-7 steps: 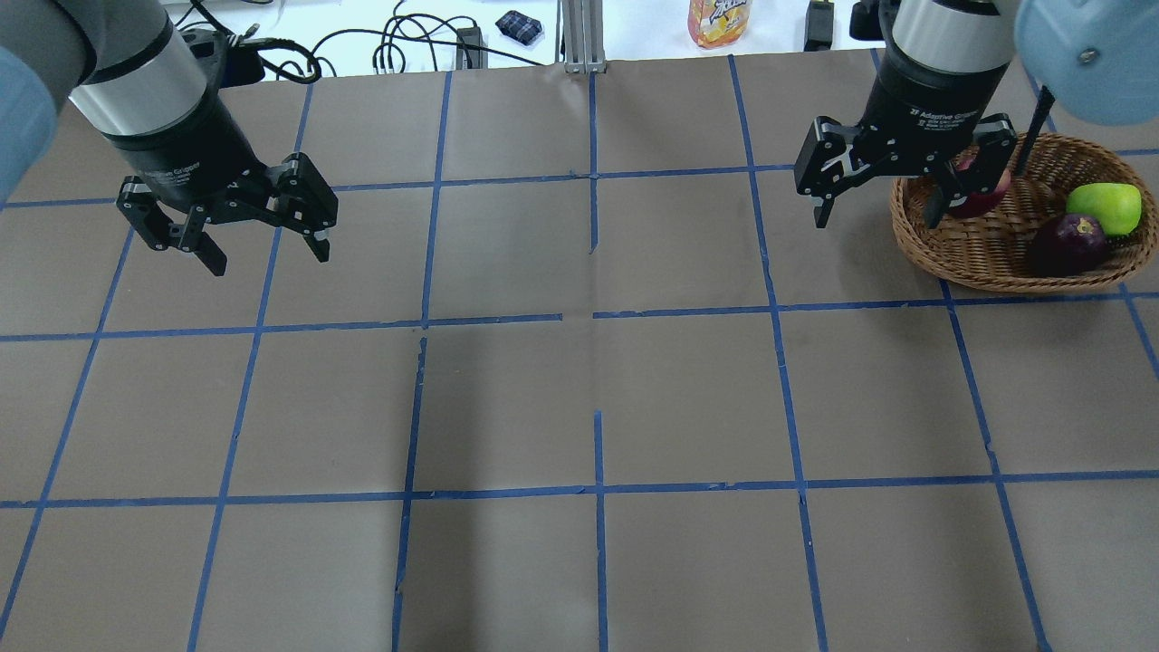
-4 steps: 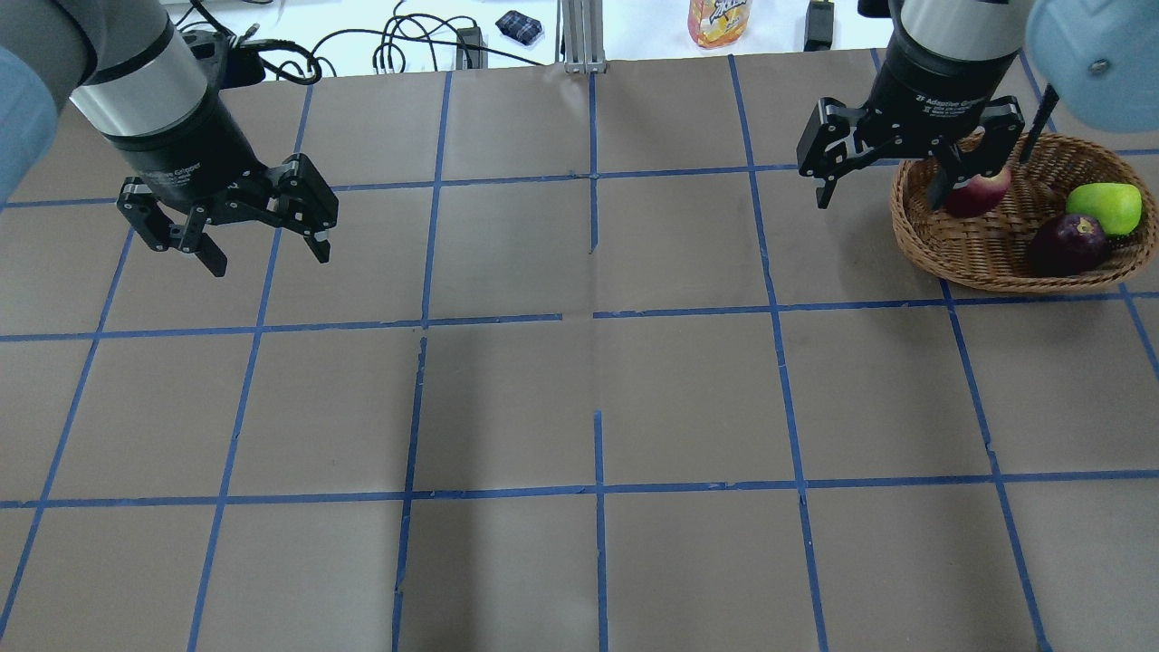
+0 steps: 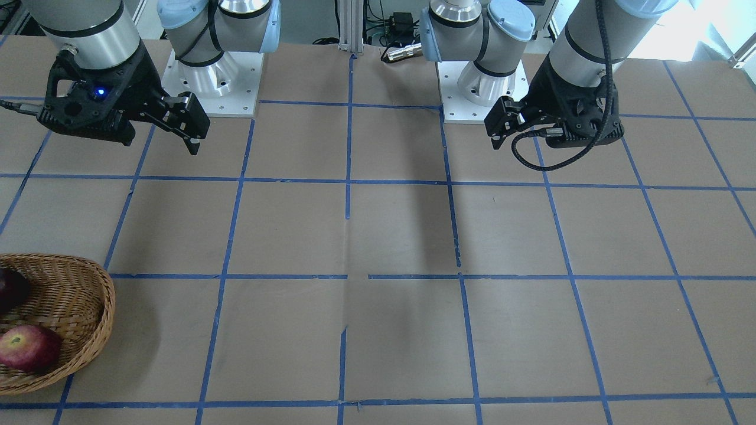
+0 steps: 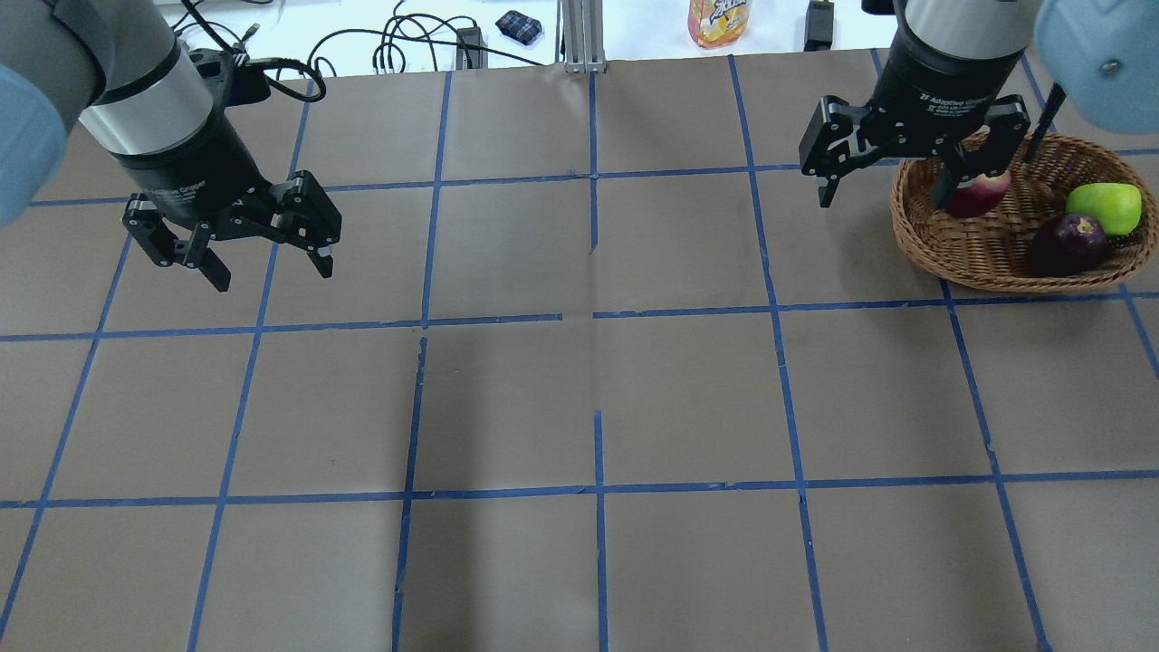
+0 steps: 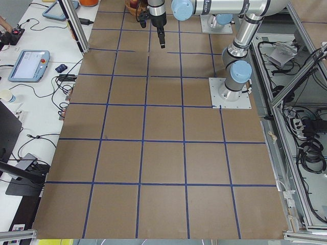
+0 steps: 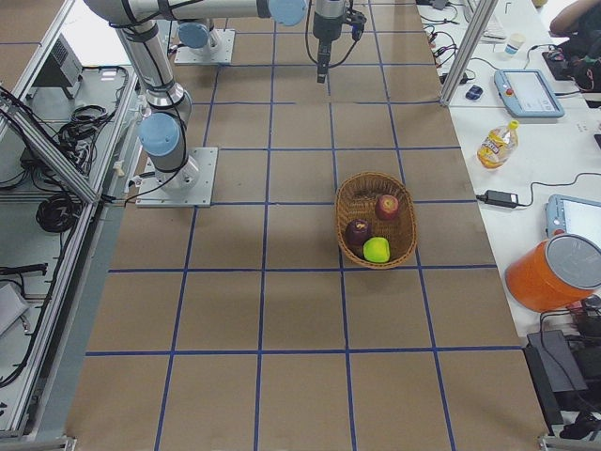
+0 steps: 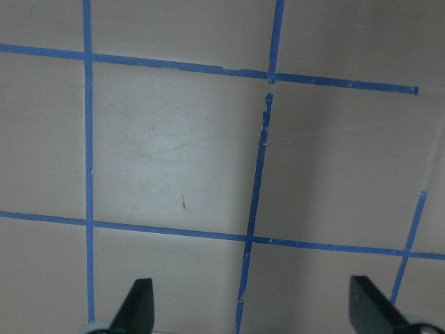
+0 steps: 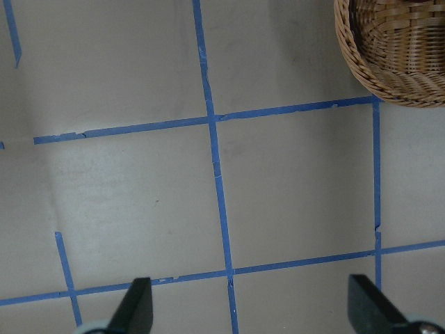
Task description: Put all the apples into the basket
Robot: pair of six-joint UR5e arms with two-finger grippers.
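Three apples (image 6: 358, 231) sit in the wicker basket (image 4: 960, 261); both grippers hang open with nothing in them.

Inside the basket, at the table's (image 4: 688, 389) far corner on the robot's right, the red apple (image 4: 985, 192) lies toward the robot's left end, the maroon apple (image 4: 1068, 243) nearer the front rim, and the yellow-green apple (image 4: 1106, 206) just beside it. The right gripper (image 4: 880, 197) is raised beside the basket's left end with its fingers spread wide. In the overhead view one finger overlaps the red apple, while the wrist camera shows only bare paper and blue tape lines (image 8: 219, 181) between the tips. The left gripper (image 4: 273, 274) hangs over the table's other side, well apart from the basket, its fingers equally wide and holding nothing.
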